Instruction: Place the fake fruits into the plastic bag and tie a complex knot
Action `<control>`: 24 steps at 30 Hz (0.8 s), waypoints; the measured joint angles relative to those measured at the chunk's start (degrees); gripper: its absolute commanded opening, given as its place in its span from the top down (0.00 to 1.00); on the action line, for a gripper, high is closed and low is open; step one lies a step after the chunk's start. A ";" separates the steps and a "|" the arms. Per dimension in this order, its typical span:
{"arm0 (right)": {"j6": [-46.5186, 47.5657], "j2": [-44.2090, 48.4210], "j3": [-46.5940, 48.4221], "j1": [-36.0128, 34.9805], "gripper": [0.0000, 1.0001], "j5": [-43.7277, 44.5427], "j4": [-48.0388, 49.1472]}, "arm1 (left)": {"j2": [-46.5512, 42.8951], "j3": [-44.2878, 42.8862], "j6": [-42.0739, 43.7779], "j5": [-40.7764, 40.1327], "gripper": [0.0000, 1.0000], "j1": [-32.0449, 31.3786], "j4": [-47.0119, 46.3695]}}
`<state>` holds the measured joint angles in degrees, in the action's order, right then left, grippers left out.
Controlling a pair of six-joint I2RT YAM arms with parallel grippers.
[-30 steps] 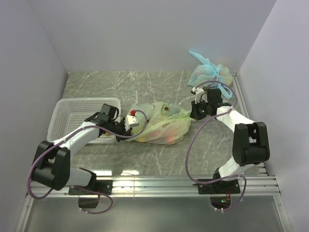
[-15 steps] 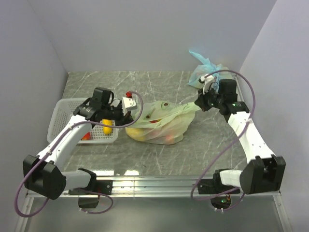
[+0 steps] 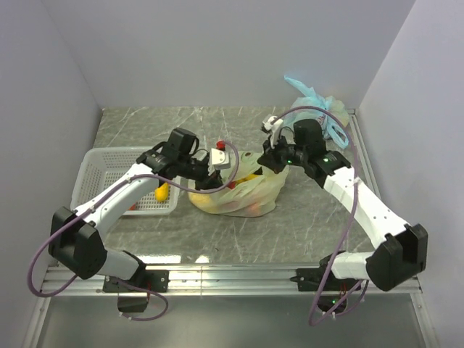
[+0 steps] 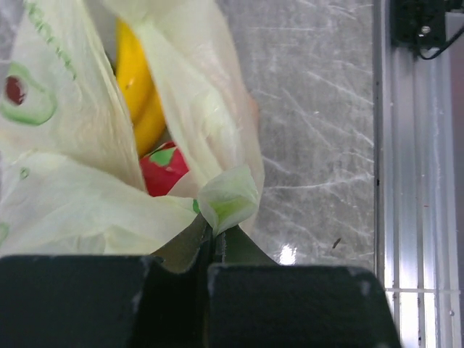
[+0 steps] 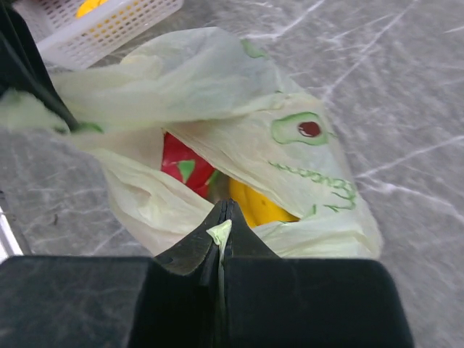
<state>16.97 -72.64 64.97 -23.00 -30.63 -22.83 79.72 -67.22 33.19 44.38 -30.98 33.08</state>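
Observation:
The pale yellow-green plastic bag [image 3: 239, 194] sits mid-table, its mouth pulled up between both grippers. Inside it show fake fruits: a yellow banana [image 4: 136, 90] and a red dragon fruit [image 4: 164, 168], also seen in the right wrist view as the red dragon fruit [image 5: 185, 167] and a yellow piece [image 5: 255, 204]. My left gripper [image 4: 214, 236] is shut on a folded handle end at the bag's left side [image 3: 210, 181]. My right gripper [image 5: 225, 219] is shut on the other handle end at the bag's upper right [image 3: 273, 161]. A knot is not in view.
A white basket [image 3: 98, 168] stands at the left with a yellow fruit [image 3: 162, 192] and a red one [image 3: 130, 206] inside. A tied light blue bag [image 3: 319, 109] lies at the back right. An aluminium rail [image 3: 232, 275] runs along the near edge.
Both grippers have moved inward with the handles, the left one rightward and the right one leftward. The bag, earlier stretched wide, now stands bunched and taller.

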 measured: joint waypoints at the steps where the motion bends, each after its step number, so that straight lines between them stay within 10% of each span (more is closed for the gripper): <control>1: -0.87 -1.18 0.44 -0.72 1.00 0.00 0.20 | 0.50 0.00 0.00 0.42 0.99 -0.63 -0.24; 10: -9.70 -10.21 8.55 -4.94 0.98 -2.25 4.28 | 1.81 0.04 -0.35 4.70 0.99 -3.30 -2.10; 16: -14.25 -11.80 11.41 -5.22 0.22 -5.01 6.47 | 1.81 0.46 -3.43 5.79 1.00 -3.32 -4.20; 24: -12.61 3.41 -2.08 7.32 0.03 -9.60 11.32 | 1.81 0.46 -6.12 7.32 0.99 -2.08 -5.49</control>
<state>4.36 -69.23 62.89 -15.68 -40.23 -11.51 81.54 -66.76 27.07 51.70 -33.06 27.59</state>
